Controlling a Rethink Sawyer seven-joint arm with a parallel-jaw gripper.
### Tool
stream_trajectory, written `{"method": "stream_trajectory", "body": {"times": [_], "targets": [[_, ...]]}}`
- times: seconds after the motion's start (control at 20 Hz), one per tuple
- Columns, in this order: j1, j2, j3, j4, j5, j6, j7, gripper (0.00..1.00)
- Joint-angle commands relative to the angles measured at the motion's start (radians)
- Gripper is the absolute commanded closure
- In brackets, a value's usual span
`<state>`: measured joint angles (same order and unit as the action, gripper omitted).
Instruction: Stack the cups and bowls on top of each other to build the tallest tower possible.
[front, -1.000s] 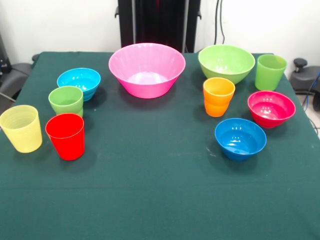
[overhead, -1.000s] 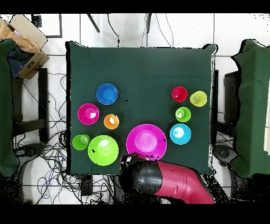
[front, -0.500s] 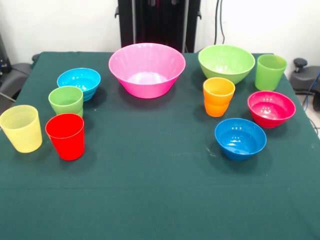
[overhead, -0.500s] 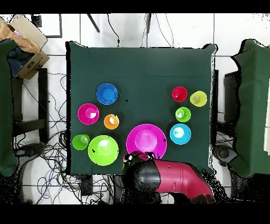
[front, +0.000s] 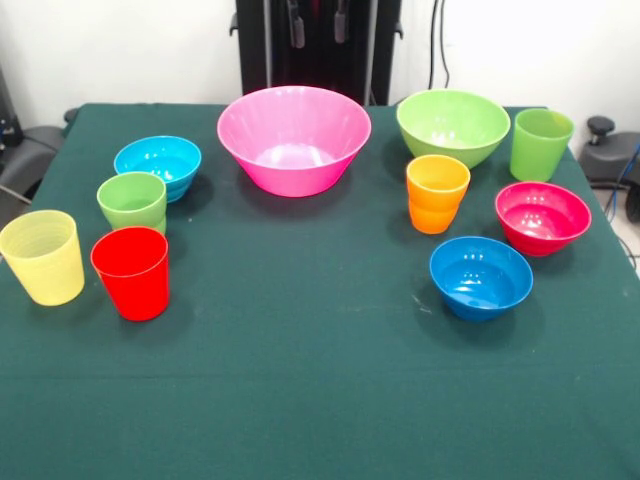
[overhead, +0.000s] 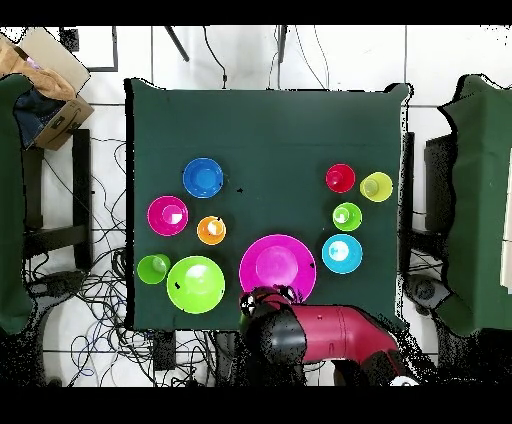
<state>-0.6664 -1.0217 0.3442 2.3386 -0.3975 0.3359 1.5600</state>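
Observation:
All cups and bowls stand apart on the green table; no tower shows. The pink bowl sits at the back middle, with the lime green bowl, tall lime cup, orange cup, magenta bowl and darker blue bowl to its right. On the left are the light blue bowl, small green cup, red cup and pale yellow cup. My gripper hangs open and empty behind the pink bowl, only its tips showing.
In the overhead view my red arm lies just off the table's edge below the pink bowl. A cardboard box sits on the floor at the top left, other green-covered tables flank the table, and cables trail on the floor.
My arm has swung round by the table's edge, and the gripper's tips have come down into the top of the front view. No cup or bowl has moved.

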Motion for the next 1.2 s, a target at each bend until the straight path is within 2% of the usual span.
{"method": "stream_trajectory", "body": {"times": [0.05,0.35,1.2], "targets": [[0.023,0.122,0.028,0.038,-0.134,-0.078,0.023,0.0],[0.016,0.142,0.035,0.029,-0.16,-0.084,0.036,0.0],[-0.026,0.126,0.083,0.025,-0.143,-0.035,0.003,0.0]]}}
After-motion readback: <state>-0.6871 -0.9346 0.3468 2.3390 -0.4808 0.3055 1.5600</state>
